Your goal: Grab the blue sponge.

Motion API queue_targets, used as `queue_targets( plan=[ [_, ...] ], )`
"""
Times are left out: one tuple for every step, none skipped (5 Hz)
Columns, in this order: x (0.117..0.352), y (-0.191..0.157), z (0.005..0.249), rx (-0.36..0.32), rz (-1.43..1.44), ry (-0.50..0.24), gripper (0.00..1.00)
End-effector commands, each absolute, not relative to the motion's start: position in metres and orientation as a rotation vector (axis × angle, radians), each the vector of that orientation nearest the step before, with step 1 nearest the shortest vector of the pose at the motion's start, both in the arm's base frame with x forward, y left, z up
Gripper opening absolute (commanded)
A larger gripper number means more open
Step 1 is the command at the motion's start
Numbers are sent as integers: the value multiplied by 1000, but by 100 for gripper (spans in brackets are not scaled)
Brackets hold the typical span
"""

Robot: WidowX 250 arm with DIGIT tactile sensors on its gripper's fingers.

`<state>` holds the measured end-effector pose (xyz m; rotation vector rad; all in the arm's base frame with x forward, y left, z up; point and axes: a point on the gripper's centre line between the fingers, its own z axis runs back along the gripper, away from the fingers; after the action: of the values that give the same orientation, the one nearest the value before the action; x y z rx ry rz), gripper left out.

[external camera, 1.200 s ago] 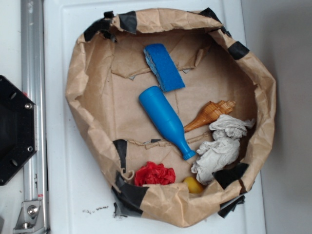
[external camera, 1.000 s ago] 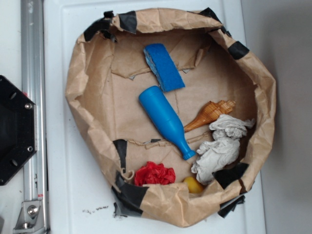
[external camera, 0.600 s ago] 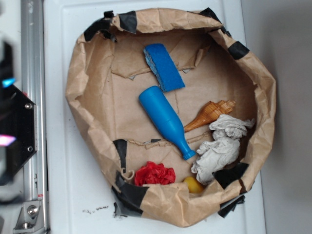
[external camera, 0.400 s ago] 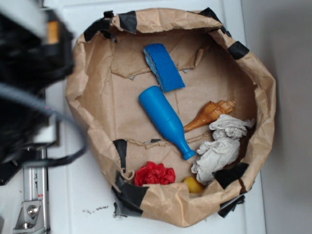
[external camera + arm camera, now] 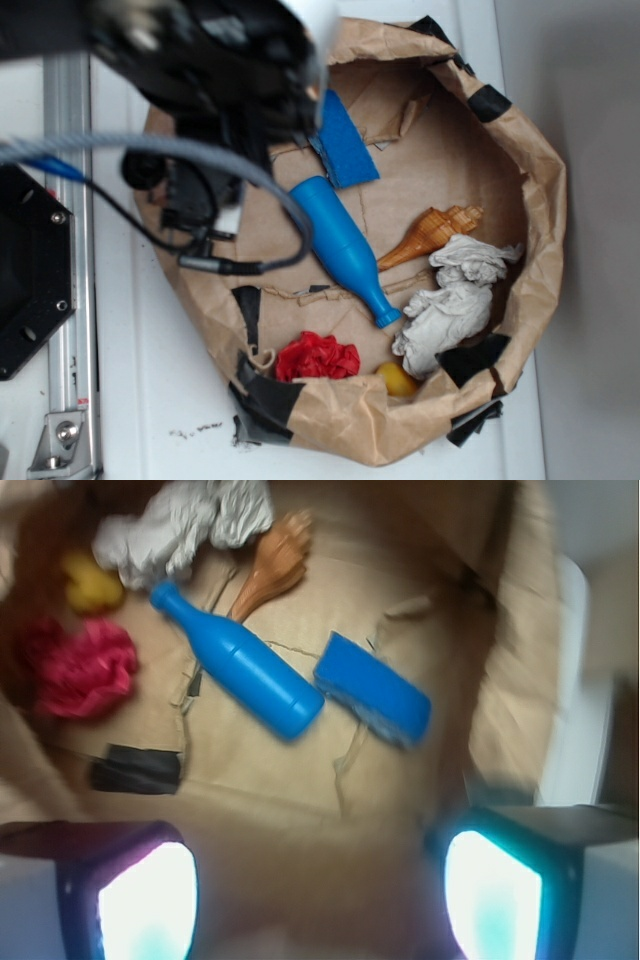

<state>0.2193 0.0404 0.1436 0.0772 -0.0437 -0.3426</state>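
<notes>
The blue sponge point(image 5: 347, 152) lies flat on the floor of the brown paper bag point(image 5: 541, 200), near its far side, and the arm hides its upper left end. In the wrist view the blue sponge point(image 5: 375, 688) lies ahead of the gripper and slightly right. My gripper point(image 5: 320, 885) hangs above the bag floor, short of the sponge. It is open, its two lit fingers point(image 5: 145, 900) are wide apart, and nothing is between them. My blurred black arm point(image 5: 215, 70) covers the bag's upper left corner in the exterior view.
A smooth blue bottle point(image 5: 342, 247) lies just beside the sponge. Also in the bag are an orange shell point(image 5: 430, 235), a crumpled white cloth point(image 5: 450, 300), a red crumpled thing point(image 5: 317, 357) and a yellow ball point(image 5: 397, 378). The bag's raised paper walls ring everything.
The arm has swung in from the left and now hangs over the bag's upper left part, covering one end of the sponge. Nothing in the bag has moved.
</notes>
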Motion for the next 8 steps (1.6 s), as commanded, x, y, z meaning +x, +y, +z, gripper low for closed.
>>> queue_targets(
  plan=[
    [246,33,127,137,-770,-121,100],
    [257,33,97,202,-936,-43,100],
    [253,40,60,163,-1062,96,100],
    [245,51,49,150,-1063,146,100],
    [245,57,46,201,-1052,195,100],
    [248,54,33,161,-1045,201,100],
    [245,62,18,151,-1021,256,100],
    [245,75,26,180,-966,239,100]
  ],
)
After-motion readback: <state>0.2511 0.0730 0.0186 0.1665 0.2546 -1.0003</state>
